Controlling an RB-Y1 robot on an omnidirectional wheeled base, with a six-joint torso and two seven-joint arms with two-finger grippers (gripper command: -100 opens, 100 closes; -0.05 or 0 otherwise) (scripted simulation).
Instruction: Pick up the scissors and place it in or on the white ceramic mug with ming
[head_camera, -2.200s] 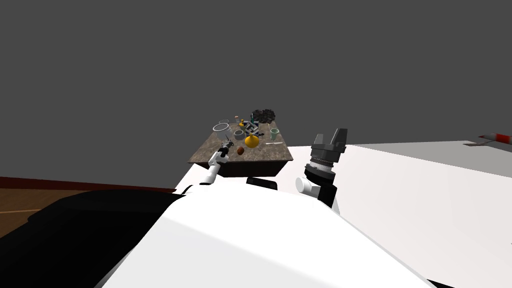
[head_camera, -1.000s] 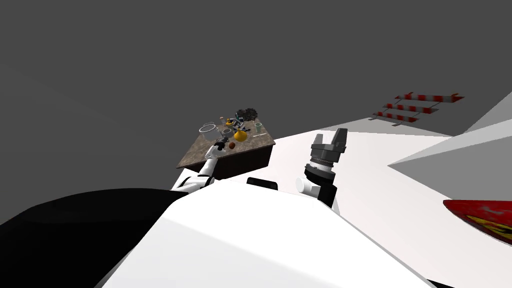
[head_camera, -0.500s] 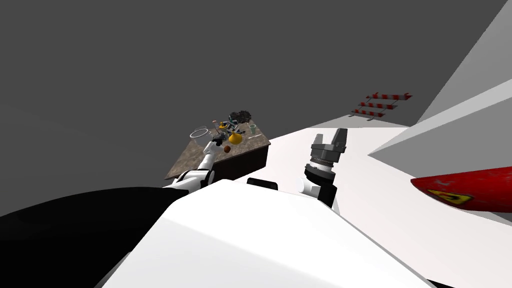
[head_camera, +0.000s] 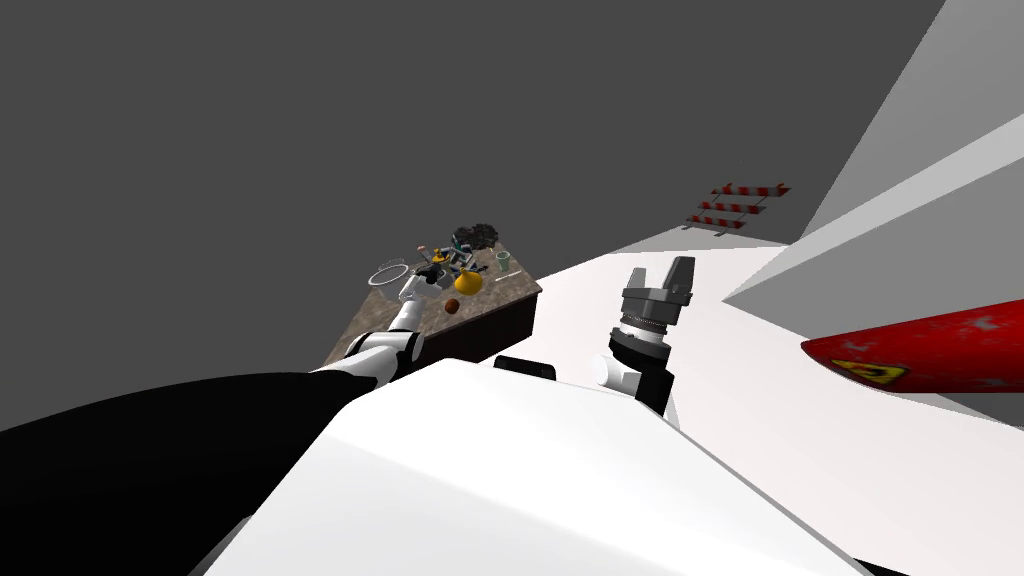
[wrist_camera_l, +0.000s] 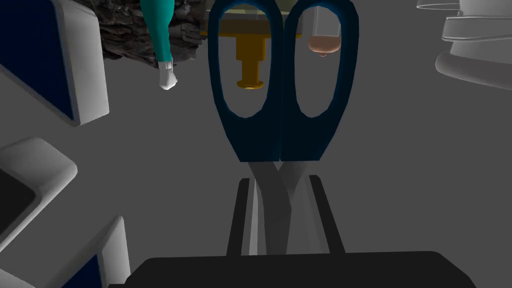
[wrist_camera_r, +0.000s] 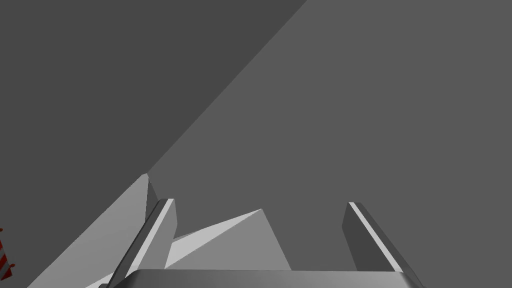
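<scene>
Presently in transport: left gripper (wrist_camera_l: 277, 185) clamps scissors (wrist_camera_l: 282, 135) by the blades above desk (head_camera: 495, 292); right gripper (wrist_camera_r: 260, 201) released. Next: locate mug, too small to identify.

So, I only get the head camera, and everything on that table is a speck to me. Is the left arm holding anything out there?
Observer: Yes. Its wrist camera shows scissors with dark blue handles, and the left arm's jaws are pinched shut on the grey blades.
Operator: Which way do they point?
Observer: The two handle loops stick out away from the jaws, and the blades run back between them.
Operator: What is in front of them?
Observer: Through one loop you can see a gold-coloured peg standing further off.
</scene>
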